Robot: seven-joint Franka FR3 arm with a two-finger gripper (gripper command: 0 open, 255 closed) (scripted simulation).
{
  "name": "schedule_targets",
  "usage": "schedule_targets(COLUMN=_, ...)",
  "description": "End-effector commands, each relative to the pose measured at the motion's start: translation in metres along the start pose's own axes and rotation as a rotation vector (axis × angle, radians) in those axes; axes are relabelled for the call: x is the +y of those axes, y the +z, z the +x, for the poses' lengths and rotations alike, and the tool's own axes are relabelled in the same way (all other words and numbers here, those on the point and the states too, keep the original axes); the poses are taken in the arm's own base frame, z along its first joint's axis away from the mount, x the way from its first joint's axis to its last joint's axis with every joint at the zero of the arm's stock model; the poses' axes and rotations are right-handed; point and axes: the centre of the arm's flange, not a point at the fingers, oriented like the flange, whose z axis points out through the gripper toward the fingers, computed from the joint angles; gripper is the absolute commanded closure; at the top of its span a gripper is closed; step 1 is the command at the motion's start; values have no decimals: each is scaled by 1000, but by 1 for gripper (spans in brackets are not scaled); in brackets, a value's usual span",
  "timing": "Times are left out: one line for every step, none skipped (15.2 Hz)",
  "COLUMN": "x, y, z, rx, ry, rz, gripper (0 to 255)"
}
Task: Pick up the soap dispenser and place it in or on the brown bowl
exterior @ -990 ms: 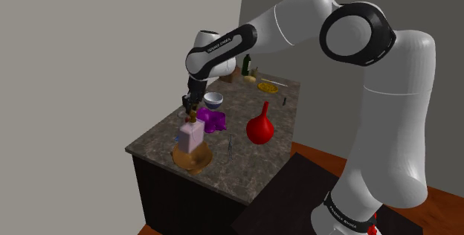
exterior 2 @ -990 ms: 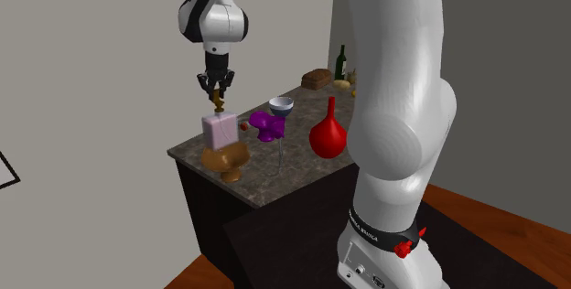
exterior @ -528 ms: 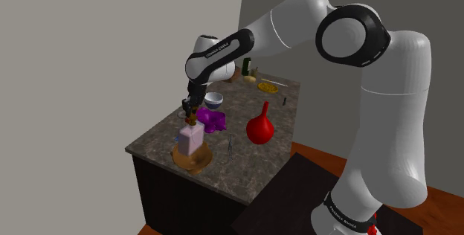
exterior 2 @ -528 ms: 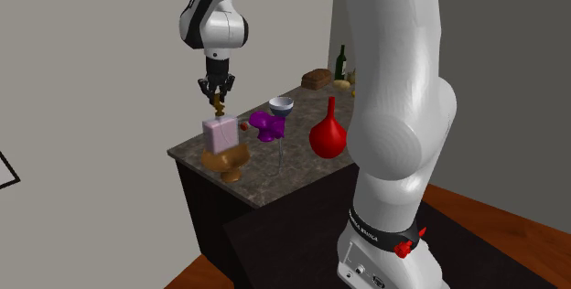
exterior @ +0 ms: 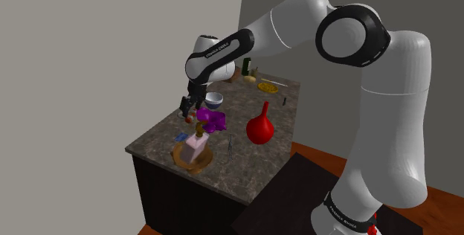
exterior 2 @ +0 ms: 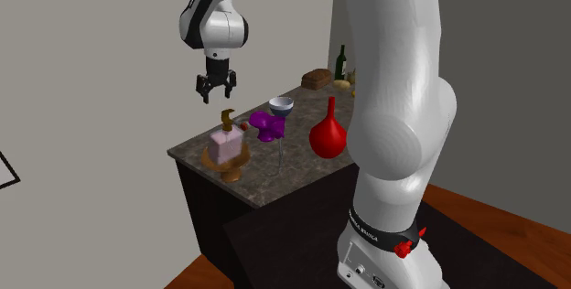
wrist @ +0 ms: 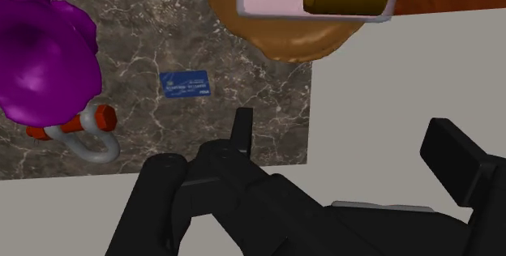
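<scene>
Left of centre in the second exterior view: gripper [exterior 2: 216, 89] spread wide, empty, just above the soap dispenser [exterior 2: 225, 139]. Seated in the brown bowl [exterior 2: 231, 163] near the counter [exterior 2: 274, 183] corner, seemingly leaning. Might tip out if nudged. Further right, risk of clipping the purple object [exterior 2: 265, 124] or wine glass [exterior 2: 280, 106].

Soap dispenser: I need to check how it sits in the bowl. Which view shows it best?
The second exterior view: the pink soap dispenser shows whole, side-on, in the brown bowl, with the open gripper above it, apart. The shoulder view shows it smaller; the wrist view sees it from above, cut off by the picture's edge.
</scene>
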Motion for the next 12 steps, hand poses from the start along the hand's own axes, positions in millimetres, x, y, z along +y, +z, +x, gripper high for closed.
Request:
schedule_targets(x=0, y=0, z=0, rx=0, ry=0, rz=0, gripper=0)
schedule_targets(x=0, y=-13, z=0, rx=0, ry=0, rz=0, gripper=0)
schedule_targets(x=0, y=-26, z=0, rx=0, ry=0, rz=0, gripper=0)
schedule_targets(x=0, y=-40, z=0, rx=0, ry=0, rz=0, gripper=0)
schedule_targets(x=0, y=-50, z=0, rx=0, ry=0, rz=0, gripper=0)
schedule_targets(x=0, y=-50, z=0, rx=0, ry=0, rz=0, gripper=0)
schedule_targets(x=0, y=-50, z=0, rx=0, ry=0, rz=0, gripper=0)
schedule_targets(x=0, y=-50, z=0, rx=0, ry=0, rz=0, gripper=0)
schedule_targets(x=0, y=-50, z=0, rx=0, ry=0, rz=0, gripper=0)
schedule_targets(x=0, y=-50, z=0, rx=0, ry=0, rz=0, gripper=0)
schedule_targets(x=0, y=-50, z=0, rx=0, ry=0, rz=0, gripper=0)
schedule_targets(x=0, y=-50, z=0, rx=0, ry=0, rz=0, gripper=0)
